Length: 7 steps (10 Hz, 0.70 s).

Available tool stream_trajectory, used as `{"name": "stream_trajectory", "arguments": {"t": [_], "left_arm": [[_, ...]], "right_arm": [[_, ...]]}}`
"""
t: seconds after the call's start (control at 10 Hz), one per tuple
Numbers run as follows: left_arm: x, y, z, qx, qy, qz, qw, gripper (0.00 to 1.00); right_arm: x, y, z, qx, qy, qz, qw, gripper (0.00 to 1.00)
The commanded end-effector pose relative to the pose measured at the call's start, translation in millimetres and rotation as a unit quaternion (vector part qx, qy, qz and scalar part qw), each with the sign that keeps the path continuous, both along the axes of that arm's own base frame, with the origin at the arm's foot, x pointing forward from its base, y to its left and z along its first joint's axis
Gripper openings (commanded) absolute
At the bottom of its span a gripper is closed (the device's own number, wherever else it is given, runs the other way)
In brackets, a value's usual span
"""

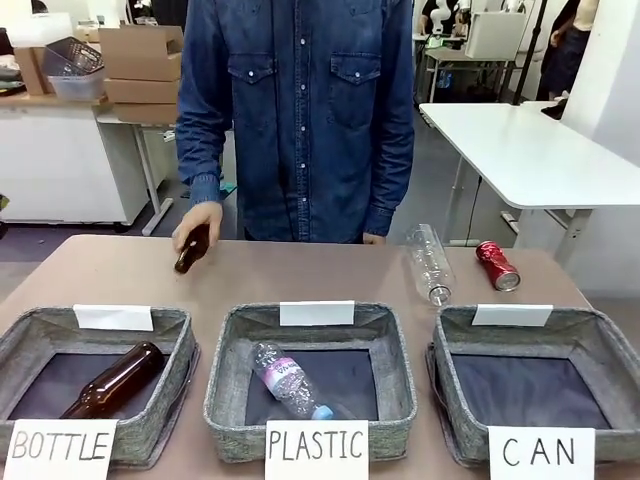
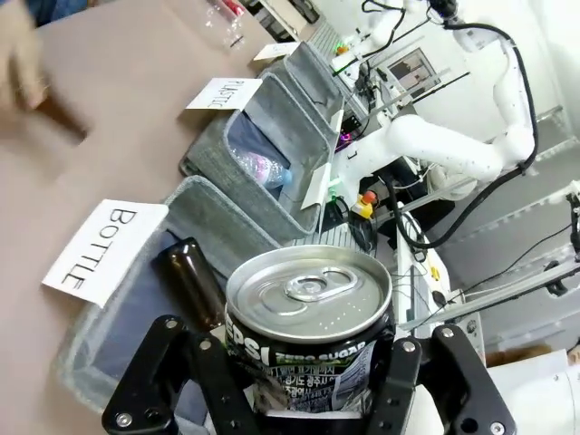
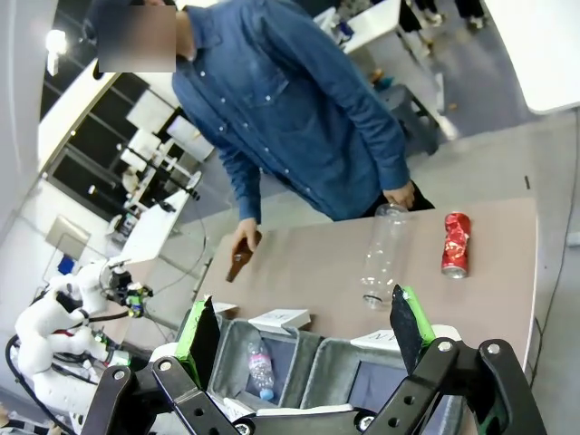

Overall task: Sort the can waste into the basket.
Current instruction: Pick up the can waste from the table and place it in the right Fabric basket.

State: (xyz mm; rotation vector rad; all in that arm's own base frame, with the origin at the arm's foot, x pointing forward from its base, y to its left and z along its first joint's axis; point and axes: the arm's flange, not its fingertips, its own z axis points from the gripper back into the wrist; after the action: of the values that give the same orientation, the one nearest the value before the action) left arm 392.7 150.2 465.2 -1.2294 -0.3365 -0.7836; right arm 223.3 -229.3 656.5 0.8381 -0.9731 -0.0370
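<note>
My left gripper [image 2: 306, 385] is shut on a black can [image 2: 308, 292] with silver-white print, holding it tilted above the near end of the BOTTLE basket [image 2: 195, 222]. A dented red can [image 1: 497, 265] [image 3: 456, 243] lies on the table at the far right, behind the grey CAN basket [image 1: 590, 345] [image 3: 319, 376]. Nothing lies in that basket. In the left wrist view the CAN basket [image 2: 308, 68] is the farthest of the three. My right gripper [image 3: 304, 333] hangs open and holds nothing, high above the baskets.
A person in a denim shirt stands at the far side, one hand [image 1: 196, 226] resting a brown bottle [image 1: 191, 250] on the table. A clear plastic bottle [image 1: 430, 262] lies left of the red can. The PLASTIC basket [image 1: 228, 380] holds a clear bottle, the BOTTLE basket [image 1: 172, 372] a brown one.
</note>
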Motion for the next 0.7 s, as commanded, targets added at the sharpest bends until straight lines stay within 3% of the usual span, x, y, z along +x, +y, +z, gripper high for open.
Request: {"name": "stream_trajectory", "arguments": {"t": [0.0, 0.1, 0.4, 0.5, 0.6], "left_arm": [[8.8, -0.3, 0.4, 0.005, 0.000, -0.005, 1.000, 0.07], [11.9, -39.7, 13.2, 0.009, 0.004, 0.016, 1.000, 0.07], [9.7, -167.3, 44.7, -0.001, -0.002, -0.003, 1.000, 0.07], [13.5, -168.1, 47.5, 0.056, -0.041, -0.046, 0.997, 0.07], [23.4, -144.4, 47.8, 0.045, -0.020, -0.032, 0.998, 0.07]], "right_arm": [[-0.5, -1.0, 1.7, 0.000, 0.008, -0.004, 1.000, 1.00], [-0.5, -1.0, 1.7, 0.000, 0.008, -0.004, 1.000, 1.00], [-0.5, -1.0, 1.7, 0.000, 0.008, -0.004, 1.000, 1.00], [-0.5, -1.0, 1.7, 0.000, 0.008, -0.004, 1.000, 1.00], [-0.5, -1.0, 1.7, 0.000, 0.008, -0.004, 1.000, 1.00]]}}
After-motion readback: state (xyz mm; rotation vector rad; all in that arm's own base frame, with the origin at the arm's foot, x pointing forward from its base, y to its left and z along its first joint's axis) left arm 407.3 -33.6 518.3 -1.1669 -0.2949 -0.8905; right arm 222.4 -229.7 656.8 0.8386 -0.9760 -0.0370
